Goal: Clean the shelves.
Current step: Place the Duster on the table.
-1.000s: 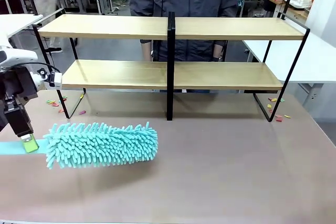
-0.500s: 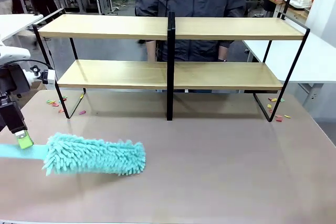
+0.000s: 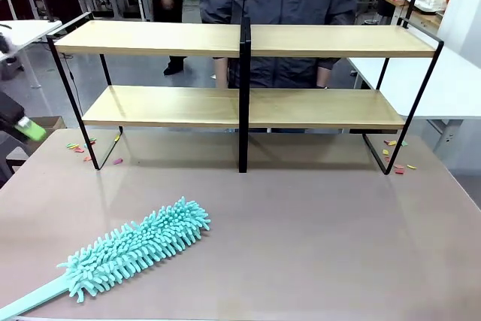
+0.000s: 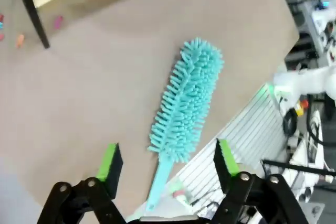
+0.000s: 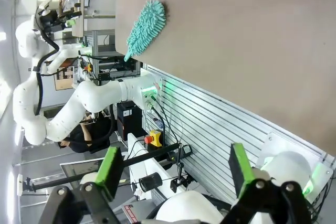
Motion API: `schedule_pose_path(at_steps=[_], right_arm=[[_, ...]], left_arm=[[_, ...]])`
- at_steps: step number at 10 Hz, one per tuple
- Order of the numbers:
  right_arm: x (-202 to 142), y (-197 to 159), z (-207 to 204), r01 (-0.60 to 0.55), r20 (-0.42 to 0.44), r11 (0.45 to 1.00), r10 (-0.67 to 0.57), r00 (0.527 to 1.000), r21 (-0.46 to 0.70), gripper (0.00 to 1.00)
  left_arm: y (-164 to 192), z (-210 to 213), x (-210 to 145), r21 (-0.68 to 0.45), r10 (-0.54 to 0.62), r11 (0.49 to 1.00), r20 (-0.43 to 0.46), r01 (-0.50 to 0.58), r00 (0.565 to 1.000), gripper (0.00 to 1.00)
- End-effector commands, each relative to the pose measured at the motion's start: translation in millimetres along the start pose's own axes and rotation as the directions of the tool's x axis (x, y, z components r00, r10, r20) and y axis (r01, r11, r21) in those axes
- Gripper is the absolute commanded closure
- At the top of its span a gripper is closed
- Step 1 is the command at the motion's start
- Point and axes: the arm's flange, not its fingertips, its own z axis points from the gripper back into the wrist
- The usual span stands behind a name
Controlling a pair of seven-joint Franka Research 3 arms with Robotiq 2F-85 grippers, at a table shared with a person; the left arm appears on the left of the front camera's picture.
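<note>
Shelves [image 3: 244, 103] standing at twelve o'clock on table [image 3: 338, 231], wiped clear. Duster [image 3: 135, 249] lying loose at seven o'clock. Left gripper [image 4: 167, 163] spread wide, holding nothing; right gripper [image 5: 173, 166] likewise. Probably done wiping: next, withdraw left arm.

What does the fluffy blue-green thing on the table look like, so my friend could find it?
Start at the wooden shelves on the brown table, then look to the near left corner. The duster lies there at a slant, a flat handle with a shaggy turquoise head. Nothing else there is fuzzy.
</note>
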Motion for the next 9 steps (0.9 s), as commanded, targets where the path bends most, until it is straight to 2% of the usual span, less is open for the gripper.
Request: schedule_pose_path(at_steps=[1,2,3,4,5,7,8,9], right_arm=[[1,2,0,-0.016,0.007,1.0,0.016,1.0,0.023,0.0],[1,2,0,-0.016,0.007,1.0,0.016,1.0,0.023,0.0],[1,2,0,-0.016,0.007,1.0,0.016,1.0,0.023,0.0],[1,2,0,-0.016,0.007,1.0,0.016,1.0,0.023,0.0],[1,2,0,-0.016,0.007,1.0,0.016,1.0,0.023,0.0],[1,2,0,-0.016,0.007,1.0,0.016,1.0,0.023,0.0],[1,2,0,-0.016,0.007,1.0,0.016,1.0,0.023,0.0],[1,2,0,-0.016,0.007,1.0,0.016,1.0,0.023,0.0]], left_arm=[[-15,-5,-28,-0.09,0.03,0.996,0.059,-0.024,0.998,0.0],[-16,9,-35,-0.222,0.149,0.968,0.129,-0.118,0.98,0.0],[-7,27,-38,-0.397,0.335,0.888,0.207,-0.234,0.919,0.0],[6,35,-36,-0.51,0.454,0.806,0.205,-0.302,0.867,0.0],[13,35,-34,-0.582,0.512,0.745,0.184,-0.326,0.839,0.0],[24,27,-32,-0.682,0.571,0.65,0.147,-0.335,0.808,0.0],[28,23,-29,-0.679,0.569,0.632,0.079,-0.374,0.819,0.0],[24,32,-41,-0.634,0.527,0.7,0.15,-0.328,0.836,0.0]])
